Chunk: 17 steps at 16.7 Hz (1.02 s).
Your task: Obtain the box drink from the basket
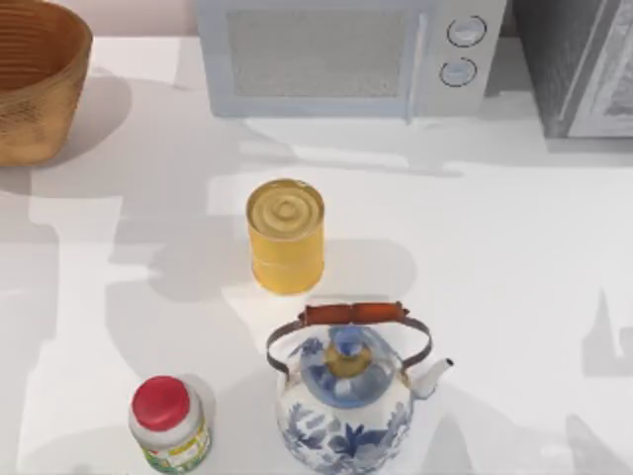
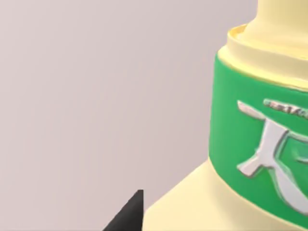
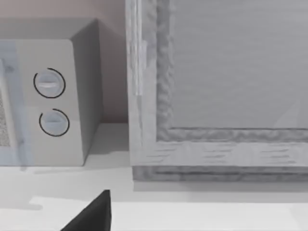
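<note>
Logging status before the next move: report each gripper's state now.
Left gripper: cannot be told; a cream, green-labelled container sits close ahead of it.
Right gripper: cannot be told; it faces the microwave.

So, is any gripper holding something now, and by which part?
It cannot be told: the green-banded cream carton sits close to the left wrist camera, but no grip shows.

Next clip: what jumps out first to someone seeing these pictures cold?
The blue-and-white porcelain kettle at the table's front centre, with the yellow can just behind it. A red-capped jar stands to the kettle's left, and the wicker basket sits in the far left corner. The left wrist view shows a cream carton with a green band close up.
</note>
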Each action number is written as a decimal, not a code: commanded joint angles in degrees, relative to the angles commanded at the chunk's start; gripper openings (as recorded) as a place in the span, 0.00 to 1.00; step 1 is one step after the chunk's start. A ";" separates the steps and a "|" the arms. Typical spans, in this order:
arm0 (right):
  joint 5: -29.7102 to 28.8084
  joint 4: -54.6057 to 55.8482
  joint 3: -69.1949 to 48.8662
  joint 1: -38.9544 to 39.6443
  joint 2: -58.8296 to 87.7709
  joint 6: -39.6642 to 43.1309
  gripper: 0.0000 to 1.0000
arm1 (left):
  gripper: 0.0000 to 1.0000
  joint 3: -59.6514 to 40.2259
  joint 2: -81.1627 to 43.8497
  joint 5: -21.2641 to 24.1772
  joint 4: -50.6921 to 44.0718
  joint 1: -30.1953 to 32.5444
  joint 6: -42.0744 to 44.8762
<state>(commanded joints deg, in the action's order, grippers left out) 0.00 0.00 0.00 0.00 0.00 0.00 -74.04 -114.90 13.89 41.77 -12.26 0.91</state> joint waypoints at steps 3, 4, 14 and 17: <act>0.00 0.00 0.00 0.00 0.00 0.00 1.00 | 0.00 -3.09 3.70 -0.04 -6.97 0.07 0.01; 0.00 0.00 0.00 0.00 0.00 0.00 1.00 | 0.00 -3.91 4.70 -0.05 -8.88 0.09 -0.01; 0.00 0.00 0.00 0.00 0.00 0.00 1.00 | 0.00 -3.59 7.68 -0.38 -13.11 0.21 -0.16; 0.00 0.00 0.00 0.00 0.00 0.00 1.00 | 0.00 2.10 14.04 -1.41 -15.42 0.96 -0.38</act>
<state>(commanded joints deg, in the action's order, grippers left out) 0.00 0.00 0.00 0.00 0.00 0.00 -71.94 -100.86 12.48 26.35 -11.30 0.53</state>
